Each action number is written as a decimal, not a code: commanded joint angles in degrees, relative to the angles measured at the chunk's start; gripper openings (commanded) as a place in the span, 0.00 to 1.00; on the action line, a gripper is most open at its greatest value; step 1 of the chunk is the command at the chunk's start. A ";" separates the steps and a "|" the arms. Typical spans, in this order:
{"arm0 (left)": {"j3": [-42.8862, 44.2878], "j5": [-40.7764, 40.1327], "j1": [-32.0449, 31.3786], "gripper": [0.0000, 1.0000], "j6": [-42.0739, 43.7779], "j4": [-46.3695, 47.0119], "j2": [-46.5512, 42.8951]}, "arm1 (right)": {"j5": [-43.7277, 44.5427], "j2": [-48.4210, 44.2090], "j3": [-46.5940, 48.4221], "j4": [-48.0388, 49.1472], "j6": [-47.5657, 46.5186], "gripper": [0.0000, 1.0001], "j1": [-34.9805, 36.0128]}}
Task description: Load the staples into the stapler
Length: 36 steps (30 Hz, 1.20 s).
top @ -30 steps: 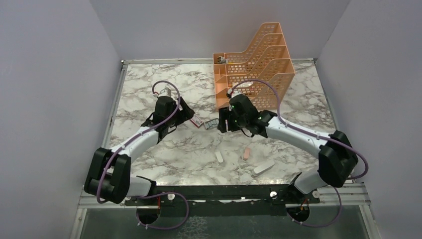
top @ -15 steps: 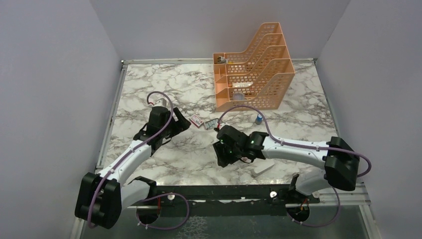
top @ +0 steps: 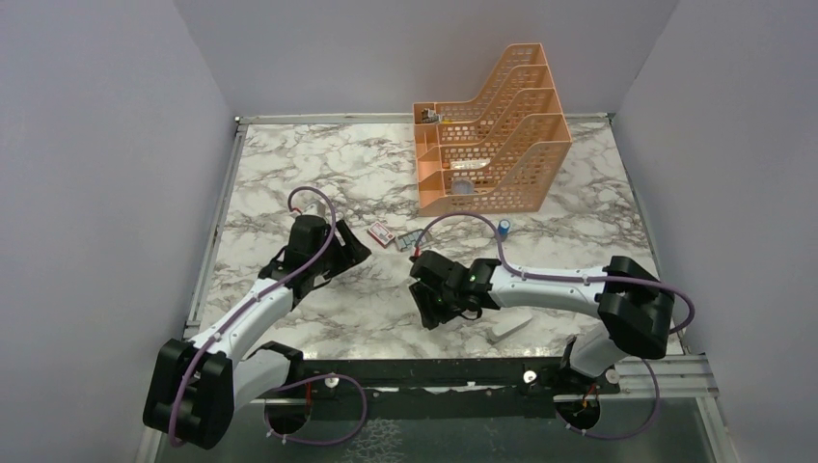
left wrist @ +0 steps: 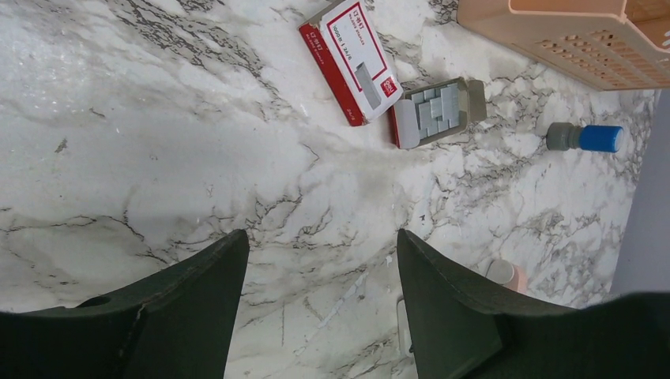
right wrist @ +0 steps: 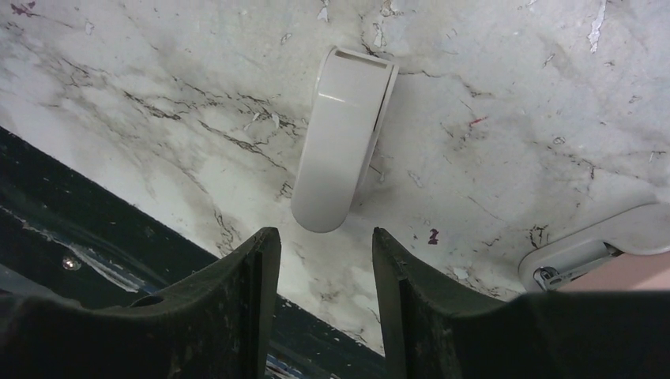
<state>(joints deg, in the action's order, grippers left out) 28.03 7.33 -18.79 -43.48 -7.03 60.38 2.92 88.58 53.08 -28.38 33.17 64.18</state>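
Observation:
The staples (left wrist: 438,110) are grey strips in a grey tray (top: 410,240), next to the flat red box (left wrist: 351,59) with a white label (top: 381,232). My left gripper (left wrist: 321,237) is open and empty, hovering short of the box (top: 352,253). A small white rounded stapler (right wrist: 344,142) lies flat on the marble. My right gripper (right wrist: 325,233) hangs just short of its rounded end, open with nothing between the fingers. In the top view the right gripper (top: 429,309) covers it.
A pink and white piece with a metal part (right wrist: 592,245) lies right of the white stapler. A white bar (top: 511,326) sits near the front edge. There is a blue-capped cylinder (left wrist: 589,137) and an orange mesh organiser (top: 487,130) at the back. The dark table edge (right wrist: 95,229) is close.
My right arm swung from beside the staple tray down toward the near edge, over the small white and pink items, its jaws narrowing. My left arm drew back from the red box.

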 commanded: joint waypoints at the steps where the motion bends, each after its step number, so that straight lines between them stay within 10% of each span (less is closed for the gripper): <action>1: -0.81 2.05 -0.20 0.70 0.15 0.30 -0.18 | 2.76 1.71 1.42 3.13 0.74 0.50 0.51; 36: -5.77 8.66 -1.85 0.65 -0.10 9.06 2.65 | 2.83 1.94 2.93 9.52 2.86 0.28 -4.88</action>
<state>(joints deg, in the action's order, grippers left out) 23.81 11.79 -19.68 -43.46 -3.57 62.17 8.88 92.20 55.46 -24.10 34.57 62.76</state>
